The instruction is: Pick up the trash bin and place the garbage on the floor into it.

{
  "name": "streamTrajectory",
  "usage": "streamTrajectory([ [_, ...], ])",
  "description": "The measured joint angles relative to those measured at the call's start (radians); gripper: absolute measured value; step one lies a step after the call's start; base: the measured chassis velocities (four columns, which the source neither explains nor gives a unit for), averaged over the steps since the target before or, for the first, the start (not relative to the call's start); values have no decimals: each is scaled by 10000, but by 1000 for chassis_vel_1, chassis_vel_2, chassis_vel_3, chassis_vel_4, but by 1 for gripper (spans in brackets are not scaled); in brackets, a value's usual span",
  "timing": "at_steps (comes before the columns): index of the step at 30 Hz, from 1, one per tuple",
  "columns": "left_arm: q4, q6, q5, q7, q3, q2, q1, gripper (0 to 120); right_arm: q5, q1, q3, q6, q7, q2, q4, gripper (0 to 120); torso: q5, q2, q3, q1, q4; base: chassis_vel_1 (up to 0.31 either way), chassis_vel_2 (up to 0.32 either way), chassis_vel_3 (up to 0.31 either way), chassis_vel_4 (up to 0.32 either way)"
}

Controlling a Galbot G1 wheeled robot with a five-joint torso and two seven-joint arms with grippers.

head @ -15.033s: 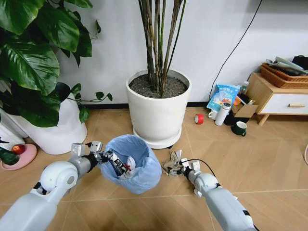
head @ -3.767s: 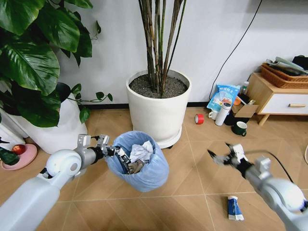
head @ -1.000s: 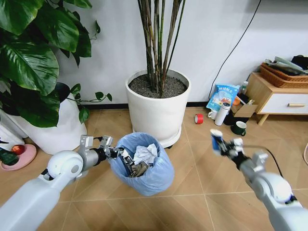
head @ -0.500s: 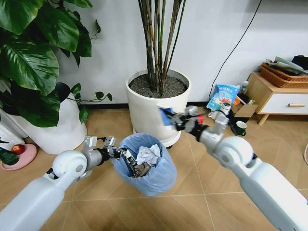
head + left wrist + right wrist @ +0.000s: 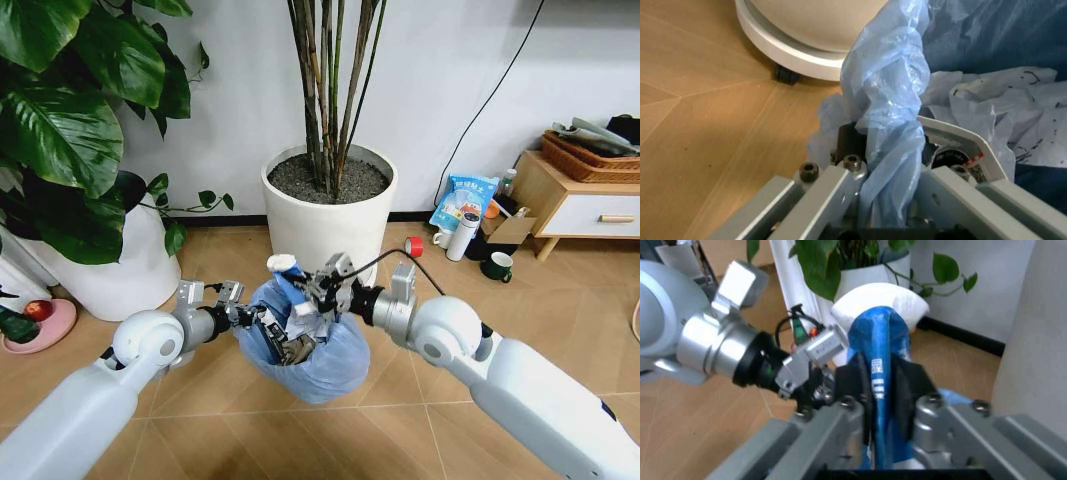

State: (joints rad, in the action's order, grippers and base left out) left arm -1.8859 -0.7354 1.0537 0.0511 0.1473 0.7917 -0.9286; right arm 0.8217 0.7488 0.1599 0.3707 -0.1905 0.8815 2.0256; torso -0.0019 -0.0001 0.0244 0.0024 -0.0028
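Note:
The trash bin (image 5: pixel 318 362), lined with a crinkly light-blue bag, hangs tilted just above the floor (image 5: pixel 400 370) in front of the big pot. My left gripper (image 5: pixel 252 325) is shut on its rim; the left wrist view shows the bag's fold (image 5: pixel 888 105) clamped in my left gripper (image 5: pixel 890 165). Crumpled white paper (image 5: pixel 303 322) (image 5: pixel 1003 117) lies inside. My right gripper (image 5: pixel 312 290) is over the bin's mouth, shut on a blue-white packet (image 5: pixel 285 270). The right wrist view has that packet (image 5: pixel 879 340) upright in my right gripper (image 5: pixel 881 385).
A large white plant pot (image 5: pixel 330 235) stands right behind the bin. Another white pot (image 5: pixel 125 265) with broad leaves is at the left. A red tape roll (image 5: pixel 413 246), a white bottle (image 5: pixel 464 236), a dark mug (image 5: pixel 497 267) and a low wooden cabinet (image 5: pixel 575 205) are at the right.
The blue-white packet lay on the floor with my right gripper open above it; now the right gripper holds it and has swung left over the bin. The left arm kept holding the bin.

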Motion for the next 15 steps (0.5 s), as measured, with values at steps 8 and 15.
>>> streamTrajectory([
  [8,-32,0,35,2,50,-48,0,0,-321,481,-194,37,36,-9,-42,48,0,0,0,0,2,0,0,0,0],
  [15,-34,0,27,21,77,0,-24,0,-528,899,-604,-56,62,13,10,69,0,0,0,0,2,0,0,0,0],
])
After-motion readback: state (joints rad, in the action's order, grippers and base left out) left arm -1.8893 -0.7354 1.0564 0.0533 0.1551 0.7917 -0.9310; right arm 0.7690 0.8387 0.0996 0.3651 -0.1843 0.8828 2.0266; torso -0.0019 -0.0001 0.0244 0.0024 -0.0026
